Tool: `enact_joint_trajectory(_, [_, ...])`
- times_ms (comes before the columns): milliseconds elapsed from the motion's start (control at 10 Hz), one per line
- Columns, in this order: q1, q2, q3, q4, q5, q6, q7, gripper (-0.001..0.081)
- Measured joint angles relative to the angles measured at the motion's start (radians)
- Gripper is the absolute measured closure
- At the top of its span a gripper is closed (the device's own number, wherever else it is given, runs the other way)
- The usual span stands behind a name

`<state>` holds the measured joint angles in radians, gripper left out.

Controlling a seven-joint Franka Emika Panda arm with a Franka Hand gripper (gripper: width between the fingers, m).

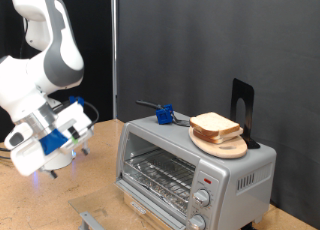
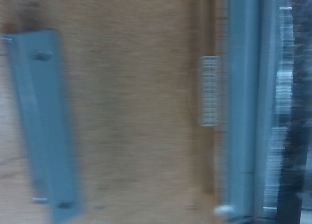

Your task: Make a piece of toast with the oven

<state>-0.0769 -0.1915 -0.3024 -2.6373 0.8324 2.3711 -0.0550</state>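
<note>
The silver oven [image 1: 195, 168] is sitting on the wooden table [image 1: 30, 205], and everything here is placed against it. Its glass door is folded down open, with the wire rack showing through the open front, and two round knobs [image 1: 203, 198] are sitting down its front panel below a small red mark.

On top of the oven a round light-wood plate [image 1: 222, 145] is resting, and the piece of toast [image 1: 215, 126] is lying on that plate, stacked with a second slice like it. Beside the plate, also on the oven's roof, a blue-handled tool [image 1: 163, 115] is lying towards the exterior view's left, and a black stand [image 1: 241, 108] is rising just behind the plate towards the exterior view's right.

The white arm is reaching down to the exterior view's left of the oven, well apart from the bread, and its gripper [image 1: 52, 162] is hanging low over the table near the oven's front corner. The claw is wide open.

The wrist view is blurred; it is showing the wooden tabletop, the open oven door's grey-blue handle above it, and the oven's metal edge [image 2: 244, 97] alongside
</note>
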Motion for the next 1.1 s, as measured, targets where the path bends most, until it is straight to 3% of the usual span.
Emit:
enact_joint_trajectory(200, [0.003, -0.032, 0.001, 0.044, 0.015, -0.145, 0.008, 0.0006])
enact_joint_trajectory(300, [0.007, -0.046, 0.008, 0.060, 0.025, -0.168, 0.019, 0.0006])
enact_joint_trajectory(500, [0.012, -0.084, 0.054, 0.065, 0.028, -0.123, 0.093, 0.0006])
enact_joint_trajectory(800, [0.014, -0.079, 0.046, 0.072, 0.071, -0.180, 0.080, 0.0006])
enact_joint_trajectory(1100, [0.051, -0.102, 0.082, 0.112, 0.161, -0.206, 0.099, 0.0006])
